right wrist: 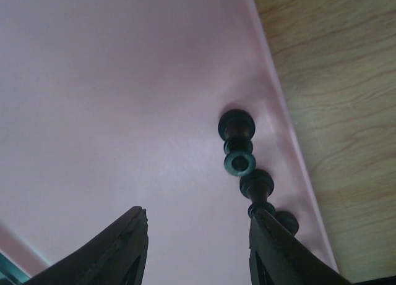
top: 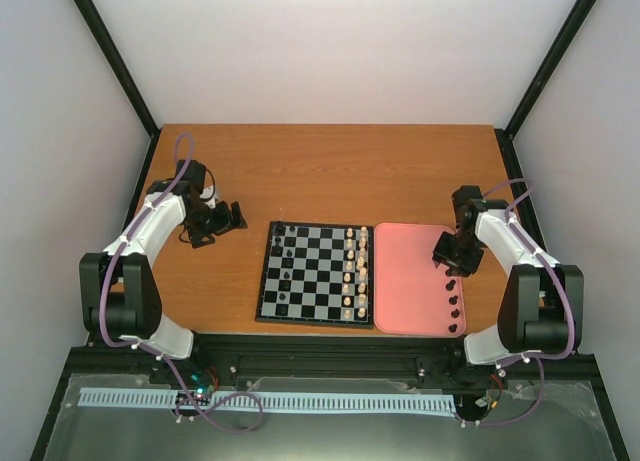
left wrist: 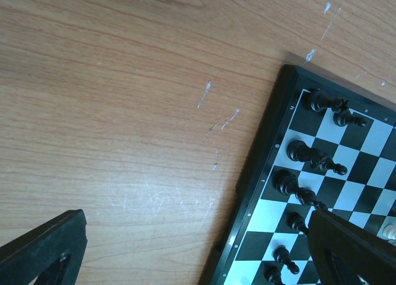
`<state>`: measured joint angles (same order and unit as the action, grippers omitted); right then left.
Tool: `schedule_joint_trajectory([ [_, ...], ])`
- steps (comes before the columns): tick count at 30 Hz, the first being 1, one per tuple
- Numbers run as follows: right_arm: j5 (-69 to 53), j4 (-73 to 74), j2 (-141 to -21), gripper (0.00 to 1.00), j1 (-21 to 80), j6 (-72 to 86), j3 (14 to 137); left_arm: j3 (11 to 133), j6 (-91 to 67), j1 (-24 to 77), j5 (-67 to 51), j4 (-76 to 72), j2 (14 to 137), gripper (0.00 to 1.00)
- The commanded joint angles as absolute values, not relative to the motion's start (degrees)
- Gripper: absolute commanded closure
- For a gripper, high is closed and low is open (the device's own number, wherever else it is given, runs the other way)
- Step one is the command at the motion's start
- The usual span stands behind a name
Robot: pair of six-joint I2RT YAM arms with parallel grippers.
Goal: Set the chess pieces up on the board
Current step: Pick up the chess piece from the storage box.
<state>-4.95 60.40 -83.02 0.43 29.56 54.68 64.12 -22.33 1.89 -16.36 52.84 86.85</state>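
Two robot arms work a chess set on a wooden table. The right gripper hangs over the pink tray, its jaws standing well apart with only bare tray floor between them and nothing gripped. Just ahead of the finger nearer the tray's rim, black chess pieces stand in a line along that rim. The farthest stands upright with its hollow top turned toward the camera, and the nearest is partly hidden behind the fingertip.

The left gripper is spread as wide as it goes above the tabletop and holds nothing. In its wrist view the board pushes its black rim into the gap between the jaws, and more black pieces stand on the squares ahead of one finger.

Seen from above, the board lies between the two grippers. Black pieces stand on the side nearer the left jaws and cream pieces on the side nearer the right jaws, just beside the tray.
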Motion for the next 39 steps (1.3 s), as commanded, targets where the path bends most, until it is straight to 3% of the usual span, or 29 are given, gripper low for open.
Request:
schedule_joint_trajectory([
  [1,-2.59,58.12,-83.88,0.53,-1.44,28.48,54.83,65.65,-20.44,2.28,-15.82,53.76,86.52,0.0],
  [19,-1.07,56.4,-85.01,0.53,-3.52,28.11,53.6,65.9,-20.34,2.35,-17.36,53.2,88.07,0.0],
  [39,-3.36,60.28,-78.23,0.53,-3.6,28.02,49.46,65.42,-20.47,2.39,-18.18,53.01,88.54,0.0],
])
